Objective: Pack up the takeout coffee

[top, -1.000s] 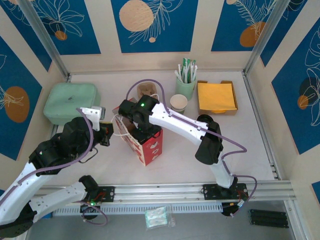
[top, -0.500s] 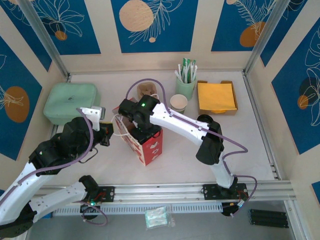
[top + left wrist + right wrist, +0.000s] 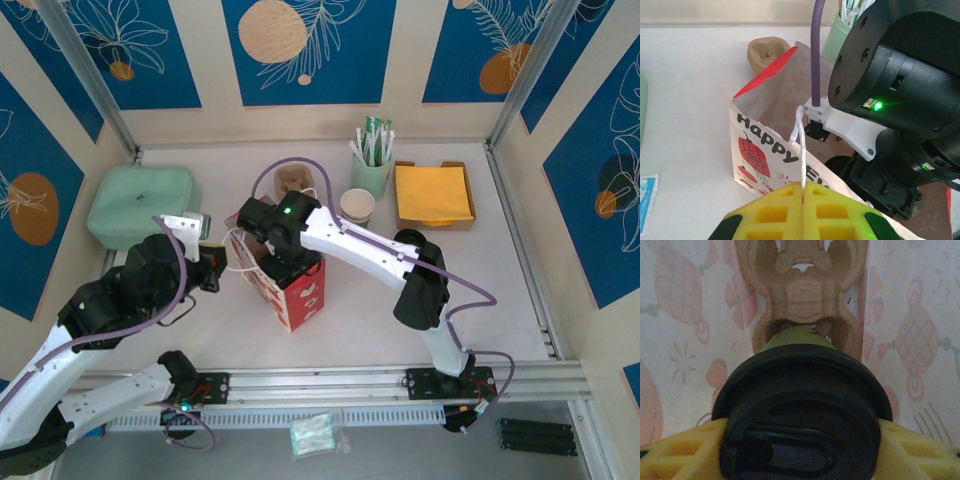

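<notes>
My right gripper (image 3: 800, 445) reaches down inside the red and white paper bag (image 3: 297, 292) and is shut on the takeout coffee. Its black lid (image 3: 800, 410) sits between the yellow fingers (image 3: 685, 452), and the cup's green lower part (image 3: 797, 335) points down at a brown moulded carrier (image 3: 802, 290) on the bag's floor. Whether the cup touches the carrier I cannot tell. My left gripper (image 3: 803, 187) is shut on the bag's white string handle (image 3: 801, 145) and holds it out to the left. From above, the right wrist (image 3: 278, 240) covers the bag's mouth.
Behind the bag lies another brown moulded piece (image 3: 293, 180). An open white paper cup (image 3: 357, 205), a mint tumbler with sticks (image 3: 371, 170) and a tray of yellow napkins (image 3: 433, 195) stand at the back right. A mint-green box (image 3: 140, 205) is at the back left.
</notes>
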Controlling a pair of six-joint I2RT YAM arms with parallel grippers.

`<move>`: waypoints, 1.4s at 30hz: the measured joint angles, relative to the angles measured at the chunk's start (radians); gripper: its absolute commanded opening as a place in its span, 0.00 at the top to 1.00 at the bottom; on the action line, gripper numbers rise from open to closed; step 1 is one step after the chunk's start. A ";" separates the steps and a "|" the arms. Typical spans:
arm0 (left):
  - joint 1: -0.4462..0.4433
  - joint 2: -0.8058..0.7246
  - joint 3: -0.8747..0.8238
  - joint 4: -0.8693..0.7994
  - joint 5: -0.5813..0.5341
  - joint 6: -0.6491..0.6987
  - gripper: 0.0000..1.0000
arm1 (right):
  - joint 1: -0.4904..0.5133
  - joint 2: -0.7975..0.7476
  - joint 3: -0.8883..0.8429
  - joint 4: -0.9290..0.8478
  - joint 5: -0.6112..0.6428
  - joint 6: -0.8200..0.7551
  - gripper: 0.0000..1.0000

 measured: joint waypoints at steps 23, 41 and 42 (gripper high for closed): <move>0.000 0.000 0.000 0.000 0.007 -0.007 1.00 | -0.001 -0.031 -0.068 0.062 -0.001 0.024 0.41; 0.000 0.001 0.000 0.001 0.015 -0.007 1.00 | -0.001 -0.031 -0.068 0.062 0.000 0.027 0.41; 0.000 0.003 0.000 0.001 0.015 -0.007 1.00 | -0.001 -0.031 -0.068 0.062 0.000 0.027 0.41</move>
